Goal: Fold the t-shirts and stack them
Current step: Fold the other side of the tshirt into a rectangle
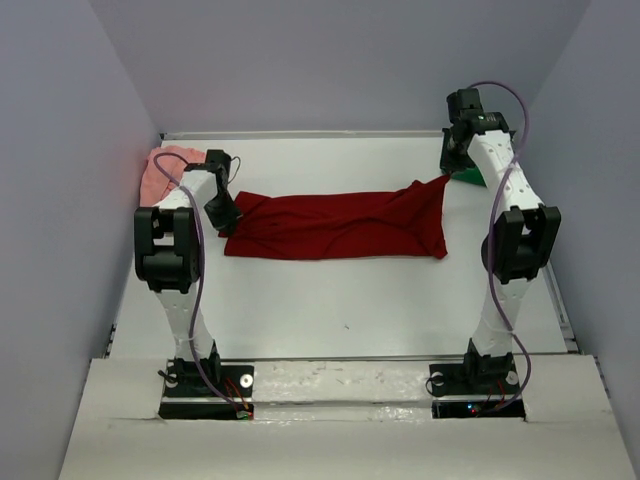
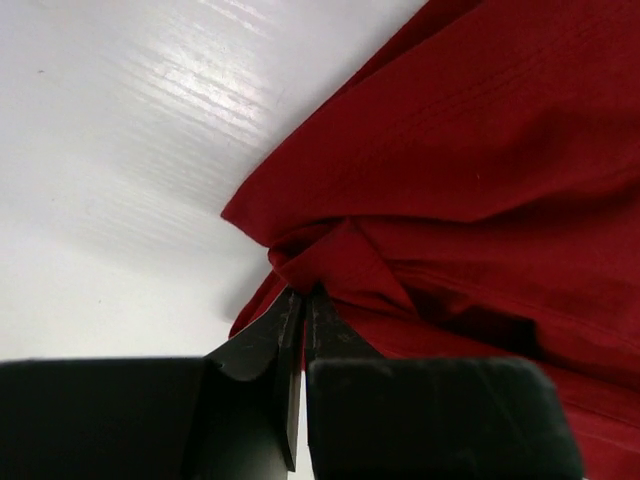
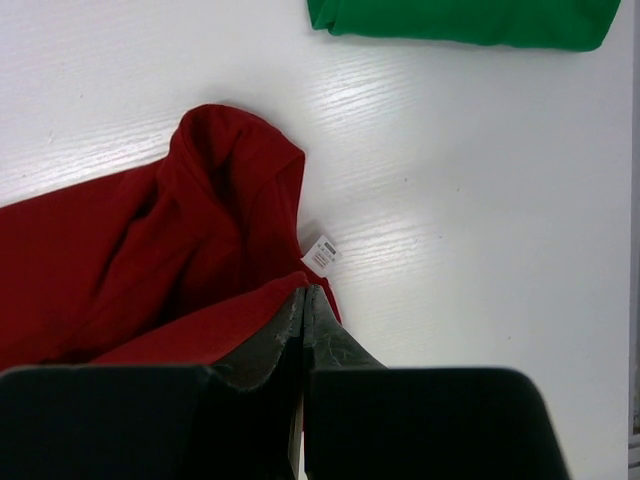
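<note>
A dark red t-shirt (image 1: 340, 225) lies stretched in a long band across the middle of the table. My left gripper (image 1: 226, 212) is at its left end. In the left wrist view the gripper (image 2: 305, 292) is shut on a bunched fold of the red cloth (image 2: 480, 150), with only a thin slit between the fingers. My right gripper (image 1: 452, 165) is at the shirt's far right corner. In the right wrist view it (image 3: 304, 288) is shut on the red hem (image 3: 120, 250), beside a small white label (image 3: 321, 251). A green t-shirt (image 3: 460, 20) lies folded just beyond, and a pink t-shirt (image 1: 160, 168) is bunched at the back left.
The green t-shirt (image 1: 468, 179) is mostly hidden behind the right arm near the back right corner. Walls enclose the table on the left, back and right. The pink t-shirt rests against the left wall, close behind the left arm.
</note>
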`<control>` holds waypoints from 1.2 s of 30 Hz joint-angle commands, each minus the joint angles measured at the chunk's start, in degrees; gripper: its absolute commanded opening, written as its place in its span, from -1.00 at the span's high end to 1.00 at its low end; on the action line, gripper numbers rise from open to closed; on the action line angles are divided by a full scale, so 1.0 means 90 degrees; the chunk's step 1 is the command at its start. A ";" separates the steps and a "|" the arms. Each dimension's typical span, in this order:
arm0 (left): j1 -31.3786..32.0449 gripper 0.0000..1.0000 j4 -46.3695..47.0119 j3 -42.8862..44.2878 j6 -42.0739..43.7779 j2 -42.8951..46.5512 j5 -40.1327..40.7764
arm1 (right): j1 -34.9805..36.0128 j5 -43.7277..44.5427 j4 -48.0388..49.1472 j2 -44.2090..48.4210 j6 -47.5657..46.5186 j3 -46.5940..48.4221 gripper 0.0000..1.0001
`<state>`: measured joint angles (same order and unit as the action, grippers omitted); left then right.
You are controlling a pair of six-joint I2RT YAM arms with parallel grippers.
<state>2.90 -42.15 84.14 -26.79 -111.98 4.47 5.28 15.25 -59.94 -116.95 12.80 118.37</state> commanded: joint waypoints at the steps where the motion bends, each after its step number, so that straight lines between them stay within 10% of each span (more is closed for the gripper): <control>1: -0.0009 0.71 0.0035 0.0192 0.0183 -0.0096 0.0011 | 0.0029 0.0084 0.0312 -0.0170 -0.0181 0.0227 1.00; 36: 0.0225 0.70 -0.0199 0.1325 0.0496 -0.0585 0.0119 | 0.0029 0.0239 0.0352 -0.1254 -0.0328 0.1028 1.00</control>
<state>4.43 -42.70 93.67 -23.73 -117.32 5.89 5.32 16.08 -57.89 -127.31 11.11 124.68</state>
